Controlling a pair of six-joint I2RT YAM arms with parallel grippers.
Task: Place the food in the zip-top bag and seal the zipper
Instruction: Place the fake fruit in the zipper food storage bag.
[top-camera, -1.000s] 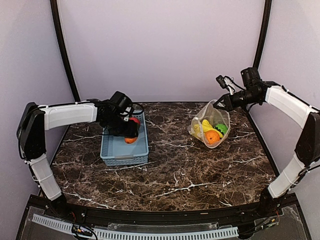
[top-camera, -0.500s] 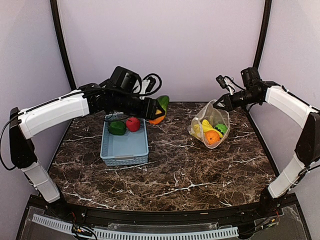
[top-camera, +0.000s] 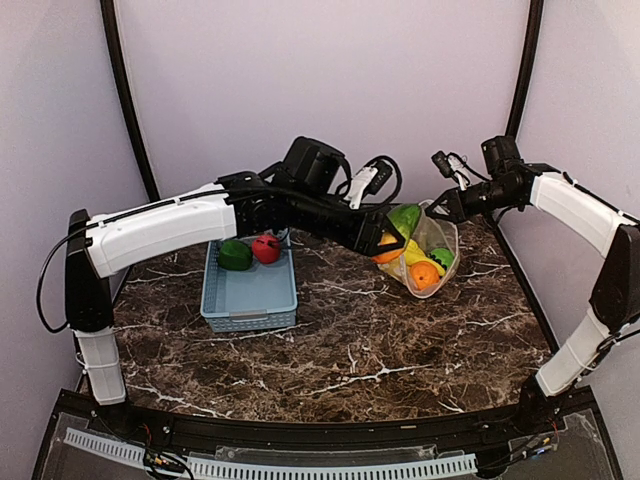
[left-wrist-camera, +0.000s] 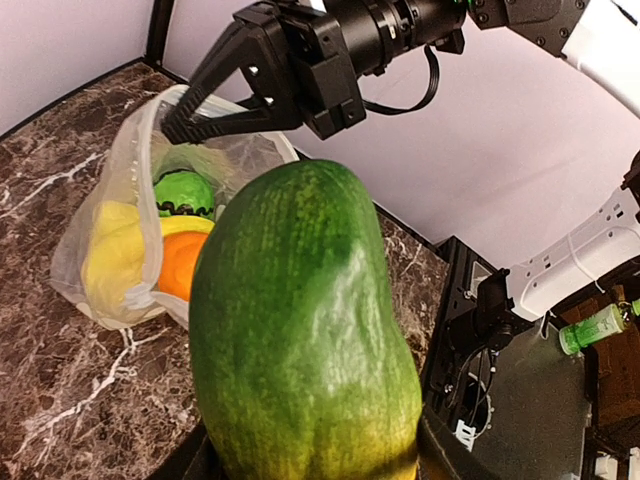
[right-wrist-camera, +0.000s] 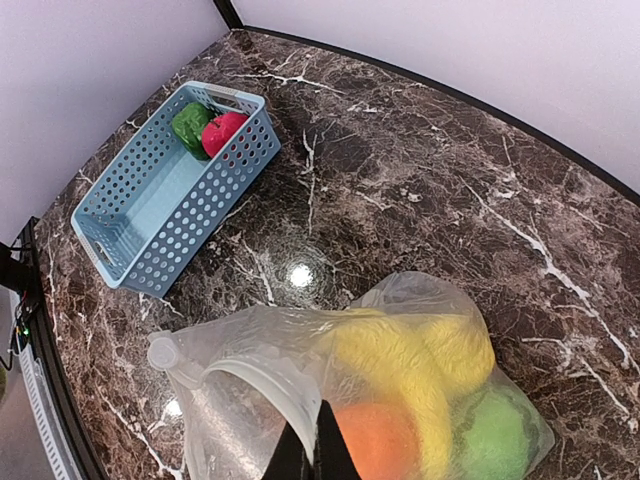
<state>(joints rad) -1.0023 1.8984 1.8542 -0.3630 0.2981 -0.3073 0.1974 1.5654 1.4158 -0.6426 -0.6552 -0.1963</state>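
Left arm now at the bag mouth, carrying fruit

Since half a second ago my left arm has swung right from above the far end of the blue basket (top-camera: 250, 300) and now stretches high across the table. My left gripper (top-camera: 380, 238) is clamped on a green fruit piece (left-wrist-camera: 305, 340) with an orange underside, just left of the zip-top bag (top-camera: 443, 232). My right arm has not moved. It is bent in from the far right, and my right gripper (top-camera: 434, 207) pinches the bag's rim and holds the mouth up and open, the zipper (right-wrist-camera: 262, 372) unsealed. The banana bunch (top-camera: 408, 250), orange (top-camera: 425, 273) and a green piece (top-camera: 441, 257) lie in the bag. The green pepper (top-camera: 235, 254) and red apple (top-camera: 265, 248) remain at the basket's far end.
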